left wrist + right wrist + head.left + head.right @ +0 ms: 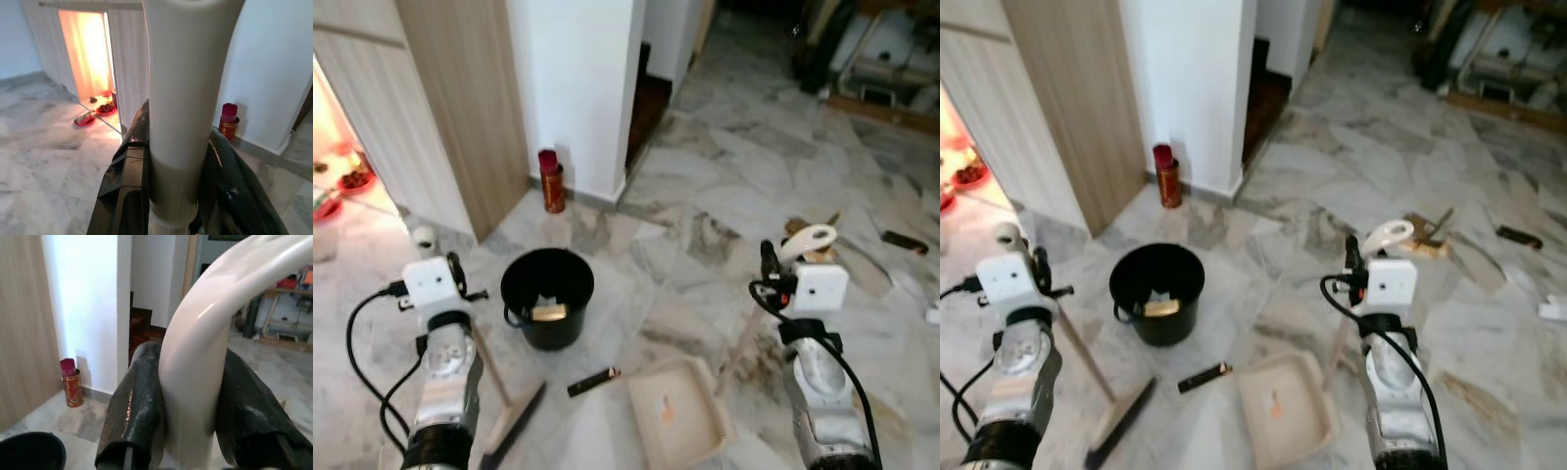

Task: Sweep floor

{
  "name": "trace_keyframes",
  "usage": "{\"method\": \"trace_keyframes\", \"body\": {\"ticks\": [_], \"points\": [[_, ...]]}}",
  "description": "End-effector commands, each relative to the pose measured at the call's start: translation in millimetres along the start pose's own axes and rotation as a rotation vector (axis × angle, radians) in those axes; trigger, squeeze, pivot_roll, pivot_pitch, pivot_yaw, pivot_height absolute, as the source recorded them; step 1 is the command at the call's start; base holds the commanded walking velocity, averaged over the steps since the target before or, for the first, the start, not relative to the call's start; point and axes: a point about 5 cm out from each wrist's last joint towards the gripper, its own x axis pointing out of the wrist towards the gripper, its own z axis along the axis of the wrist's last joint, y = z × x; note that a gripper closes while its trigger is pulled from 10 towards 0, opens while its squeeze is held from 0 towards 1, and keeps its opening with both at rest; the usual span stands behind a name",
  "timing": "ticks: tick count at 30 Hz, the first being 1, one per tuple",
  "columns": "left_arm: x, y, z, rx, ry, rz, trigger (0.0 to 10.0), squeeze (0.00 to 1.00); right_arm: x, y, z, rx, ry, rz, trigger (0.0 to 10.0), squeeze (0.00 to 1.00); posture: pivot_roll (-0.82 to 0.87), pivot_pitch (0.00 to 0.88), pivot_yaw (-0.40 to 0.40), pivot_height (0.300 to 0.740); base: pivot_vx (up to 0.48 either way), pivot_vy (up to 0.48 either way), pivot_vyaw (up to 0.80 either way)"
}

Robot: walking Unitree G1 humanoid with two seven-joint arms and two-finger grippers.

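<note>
Down on the marble floor (744, 166), the black bucket (547, 297) serves as the landmark, standing out in front of the robot, nearer its left arm. Just beside the bucket, on the robot's left, the left gripper (171, 196) has its two black fingers (124, 186) closed tight around the pale broom handle (183, 98). That handle slants down past the bucket to the dark broom head (514, 426), which rests on the floor nearer the robot than the bucket.

On the bucket's other side, nearer the robot, lies the cream dustpan (677, 411), flat on the floor with its tray facing up. Its long pale handle (744, 343) rises toward the right gripper (190, 431), whose fingers (134, 406) are clamped on the curved top of that handle.

Between the bucket and the dustpan a small dark stick-like object (593, 381) lies on the tiles. Beyond the bucket, a red cylindrical can (551, 180) stands against the foot of the white wall (578, 88), beside a wooden panel (460, 98). Scattered bits of debris (808, 235) lie well apart from the bucket, past the right gripper.
</note>
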Motion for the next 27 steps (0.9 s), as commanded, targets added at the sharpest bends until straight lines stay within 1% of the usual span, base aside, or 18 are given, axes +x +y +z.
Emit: {"method": "trace_keyframes", "body": {"ticks": [1, 9, 13, 14, 18, 22, 25, 27], "points": [[0.3, -6.9, 4.5, -0.012, -0.026, -0.012, 9.7, 0.00, 2.0, -8.6, 5.0, -0.018, -0.025, -0.022, 10.0, 0.00, -0.04, 0.085, -0.088, 0.740, 0.000, -0.337, 0.00], [0.8, -5.7, 4.9, -0.010, -0.028, -0.005, 9.6, 0.00, 2.9, -8.3, 4.9, -0.031, -0.023, -0.013, 10.0, 0.00, -0.03, 0.083, -0.089, 0.740, 0.000, -0.339, 0.00], [0.9, -5.3, 4.8, -0.009, -0.029, -0.001, 9.6, 0.00, 3.3, -6.5, 4.4, -0.041, -0.019, -0.003, 10.0, 0.00, -0.03, 0.080, -0.091, 0.740, 0.000, -0.339, 0.66], [1.0, -4.8, 4.4, -0.012, -0.027, 0.004, 9.6, 0.00, 3.3, -5.5, 3.9, -0.039, -0.016, 0.000, 10.0, 0.00, -0.03, 0.079, -0.091, 0.740, 0.000, 0.000, 0.79], [1.1, -3.3, 3.6, -0.014, -0.024, 0.018, 9.9, 0.00, 3.0, -5.0, 3.1, -0.023, -0.013, 0.005, 10.0, 0.00, -0.03, 0.077, -0.095, 0.740, 0.000, 0.000, 0.00], [0.8, -3.3, 3.8, -0.019, -0.028, 0.020, 10.0, 0.00, 3.5, -4.7, 3.6, -0.034, -0.014, 0.013, 10.0, 0.00, -0.03, 0.075, -0.096, 0.740, 0.000, 0.000, 0.00], [0.1, -4.0, 4.2, -0.021, -0.034, 0.018, 10.0, 0.00, 4.0, -2.9, 3.7, -0.044, -0.015, 0.028, 10.0, 0.00, -0.03, 0.071, -0.095, 0.740, 0.000, 0.000, 0.75], [0.1, -3.7, 3.8, -0.014, -0.031, 0.021, 10.0, 0.00, 3.9, -2.3, 3.1, -0.029, -0.015, 0.028, 10.0, 0.00, -0.03, 0.068, -0.096, 0.740, 0.000, 0.000, 0.79]]}}
